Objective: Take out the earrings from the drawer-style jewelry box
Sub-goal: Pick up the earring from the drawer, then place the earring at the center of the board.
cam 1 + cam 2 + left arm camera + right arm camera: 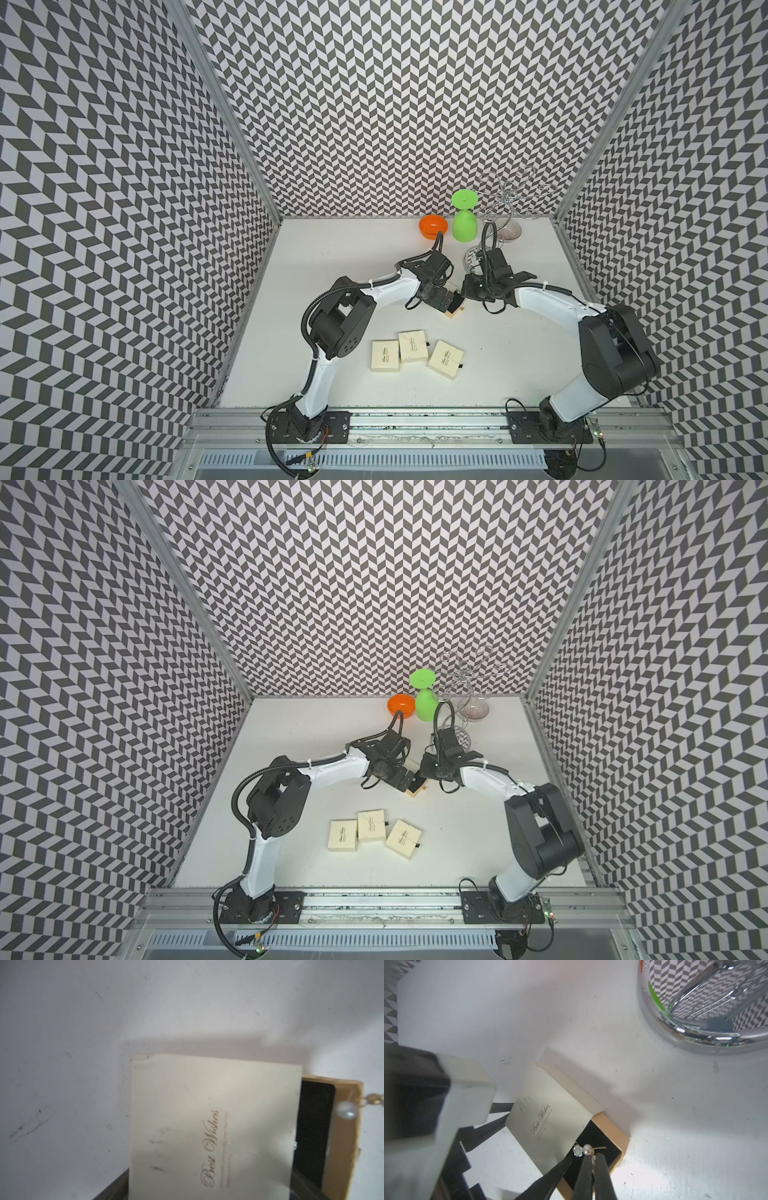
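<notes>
Right gripper (593, 1157): jaws pressed together, pinching an earring (586, 1149) by its gold wire. The pearl sits at the fingertips, over the black-lined open end of the drawer (612, 1133). A flower piece (577, 1150) glints just beside the pearl at the sleeve's edge; joined to it or separate, cannot tell. Drawer is pulled partway out of the box (550, 1109), a cream sleeve lettered "Best Wishes". The box lies flat on the tabletop (332, 270), about mid-table and a little toward the right edge. Left gripper (451, 300): jaws spread wide, one on each side of the sleeve; whether they touch it cannot be told. Right arm (548, 303): base on the front rail (415, 419) near the right corner. Its elbow is high by the right edge, and the forearm reaches left to mid-table with the wrist pitched down at the drawer. Left arm (386, 291): base on the rail toward the left corner. It rises to a bent elbow, the forearm runs right to the box, and the wrist faces the right gripper, nearly tip to tip. Three other boxes (412, 346) lie shut in a loose row between the arms, nearer the front edge. Along the back edge toward the right corner stand an orange bowl (433, 226), an upturned green goblet (463, 224) and a wire stand (511, 195).
</notes>
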`<state>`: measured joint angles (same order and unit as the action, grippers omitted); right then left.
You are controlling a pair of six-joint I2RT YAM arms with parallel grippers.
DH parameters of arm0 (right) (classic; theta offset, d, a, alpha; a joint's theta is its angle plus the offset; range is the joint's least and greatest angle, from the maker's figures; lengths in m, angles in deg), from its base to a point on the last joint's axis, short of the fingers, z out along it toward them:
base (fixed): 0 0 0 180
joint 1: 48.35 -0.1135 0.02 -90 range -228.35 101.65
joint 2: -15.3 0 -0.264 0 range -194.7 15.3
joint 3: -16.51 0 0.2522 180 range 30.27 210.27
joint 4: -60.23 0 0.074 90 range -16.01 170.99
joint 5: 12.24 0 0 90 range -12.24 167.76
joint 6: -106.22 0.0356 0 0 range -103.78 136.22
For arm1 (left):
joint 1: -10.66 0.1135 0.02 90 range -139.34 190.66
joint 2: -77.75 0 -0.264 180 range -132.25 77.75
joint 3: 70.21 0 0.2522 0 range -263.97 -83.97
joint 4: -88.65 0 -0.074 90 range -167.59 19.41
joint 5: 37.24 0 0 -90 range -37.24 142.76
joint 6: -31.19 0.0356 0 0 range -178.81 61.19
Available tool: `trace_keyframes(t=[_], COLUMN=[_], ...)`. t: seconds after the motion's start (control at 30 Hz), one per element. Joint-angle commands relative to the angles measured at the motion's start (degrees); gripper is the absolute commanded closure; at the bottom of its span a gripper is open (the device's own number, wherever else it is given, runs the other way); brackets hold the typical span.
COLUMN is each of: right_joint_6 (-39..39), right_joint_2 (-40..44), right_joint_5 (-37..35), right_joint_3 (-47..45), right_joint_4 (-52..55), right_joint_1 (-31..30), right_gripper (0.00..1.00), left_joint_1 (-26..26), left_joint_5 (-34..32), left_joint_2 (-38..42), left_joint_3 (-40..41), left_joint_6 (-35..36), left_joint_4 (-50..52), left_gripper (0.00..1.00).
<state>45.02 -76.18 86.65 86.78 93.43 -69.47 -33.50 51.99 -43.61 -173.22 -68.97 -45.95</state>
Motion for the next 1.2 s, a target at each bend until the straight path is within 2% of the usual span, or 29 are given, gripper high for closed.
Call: trace_keyframes(t=[0.0, 0.37, 0.43, 0.6, 0.9, 1.03, 1.17], right_joint_6=[0.9, 1.8, 2.0, 1.8, 0.9, 0.5, -1.0], right_joint_2=[2.7, -1.2, -1.7, -1.5, 2.5, 5.6, 6.7], right_joint_5=[-0.5, -2.8, -2.8, -2.3, 1.9, 5.6, 5.8], right_joint_3=[-0.9, -5.8, -6.3, -6.9, -7.9, -9.6, -9.1], right_joint_4=[-1.4, -3.7, -4.1, -4.5, -5.9, -9.2, -8.9], right_joint_1=[1.7, 7.5, 7.6, 7.6, 7.3, 6.0, 3.7], right_gripper=[1.0, 1.0, 0.97, 0.79, 0.75, 0.72, 0.69], left_joint_1=[-0.2, -0.2, -0.2, -0.2, -0.2, -0.3, -0.2], left_joint_5=[0.0, 1.8, 2.1, 3.3, 4.2, 4.4, 4.5], left_joint_2=[-0.2, 1.2, 1.5, 2.5, 3.6, 3.4, 4.3], left_joint_3=[0.7, 0.0, 0.1, 0.8, 0.7, 0.6, 0.9], left_joint_6=[-0.2, 0.9, 1.3, 1.8, 2.1, 2.1, 2.3], left_joint_4=[0.9, 1.0, 0.8, 0.0, -0.7, -0.6, -1.2], left_gripper=[0.01, 0.0, 0.0, 0.0, 0.0, 0.01, 0.0])
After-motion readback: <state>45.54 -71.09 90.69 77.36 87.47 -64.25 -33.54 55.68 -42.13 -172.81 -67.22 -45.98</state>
